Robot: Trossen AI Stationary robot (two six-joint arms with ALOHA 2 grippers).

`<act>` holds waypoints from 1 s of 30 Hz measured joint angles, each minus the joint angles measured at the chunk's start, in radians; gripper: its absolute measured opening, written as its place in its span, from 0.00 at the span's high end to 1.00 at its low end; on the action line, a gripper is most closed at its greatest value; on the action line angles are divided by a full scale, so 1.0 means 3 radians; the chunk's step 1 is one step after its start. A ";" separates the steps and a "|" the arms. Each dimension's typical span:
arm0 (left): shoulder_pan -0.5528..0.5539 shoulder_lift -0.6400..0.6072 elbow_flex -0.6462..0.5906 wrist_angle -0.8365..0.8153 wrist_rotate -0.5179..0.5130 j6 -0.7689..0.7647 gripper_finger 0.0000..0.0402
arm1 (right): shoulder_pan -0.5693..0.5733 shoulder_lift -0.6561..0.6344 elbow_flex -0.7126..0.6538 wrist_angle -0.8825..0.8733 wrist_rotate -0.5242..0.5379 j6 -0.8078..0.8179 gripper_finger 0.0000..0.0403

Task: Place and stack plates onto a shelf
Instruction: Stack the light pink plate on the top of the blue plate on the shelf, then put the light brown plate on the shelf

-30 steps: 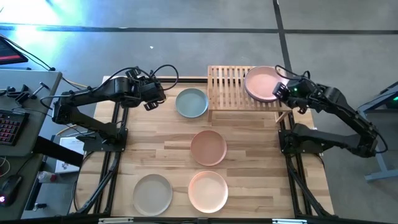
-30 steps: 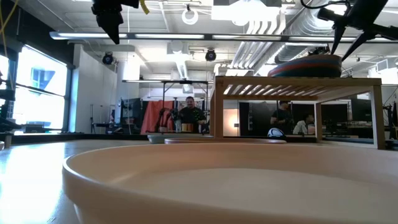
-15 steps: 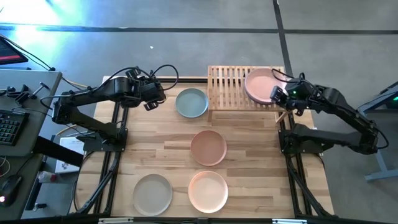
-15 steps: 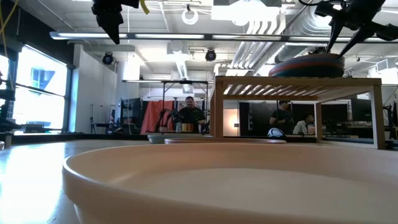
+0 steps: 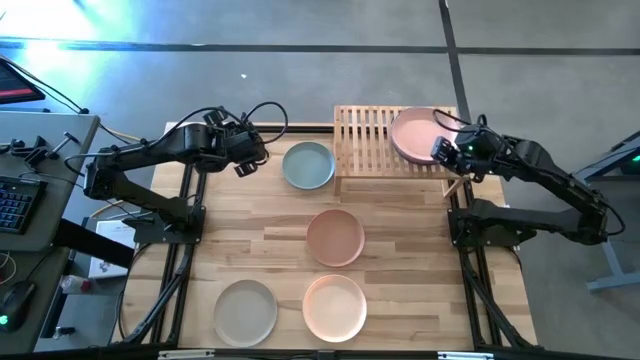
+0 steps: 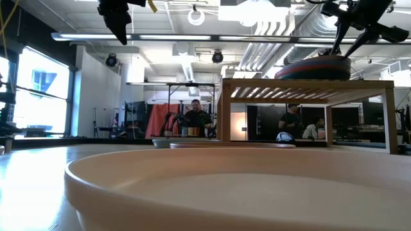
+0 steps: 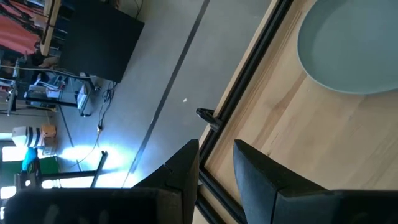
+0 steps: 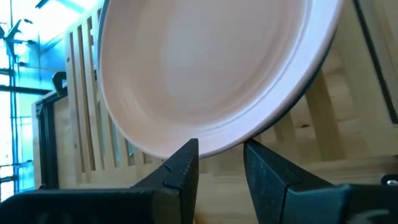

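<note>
Pink plate (image 5: 416, 136) atop stack on shelf (image 5: 365, 140), 4 plates (image 5: 335, 237) on tabletop.

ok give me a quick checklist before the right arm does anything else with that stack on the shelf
1. Right gripper free of the pink plate: cannot tell; its open fingers sit right at the rim.
2. Stack seated on the shelf: ok in the low view, though the pink plate sits near the shelf's right edge from above.
3. Free space on the shelf: ok, its left half shows bare slats.
4. Left gripper out of the way: ok, open and empty, beside the grey-blue plate.
5. Plates not yet shelved: not ok, four lie on the table: grey-blue, tan, beige-grey, peach.
</note>
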 joint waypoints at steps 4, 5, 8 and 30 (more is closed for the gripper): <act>0.0001 0.0000 0.0000 -0.0005 0.0000 0.0000 0.78 | -0.0002 0.0000 0.0000 -0.0007 0.0009 0.0025 0.74; 0.0001 0.0000 0.0000 -0.0007 0.0000 0.0000 0.78 | -0.0002 0.0000 0.0000 -0.0006 -0.0015 0.0023 0.74; 0.0001 0.0000 0.0000 -0.0016 0.0000 0.0001 0.78 | -0.0002 0.0000 0.0000 0.0004 -0.0132 0.0012 0.74; 0.0138 -0.0001 -0.0046 -0.0131 0.0815 -0.0351 0.78 | 0.0001 0.0005 0.0000 0.1268 -0.0653 -0.0439 0.74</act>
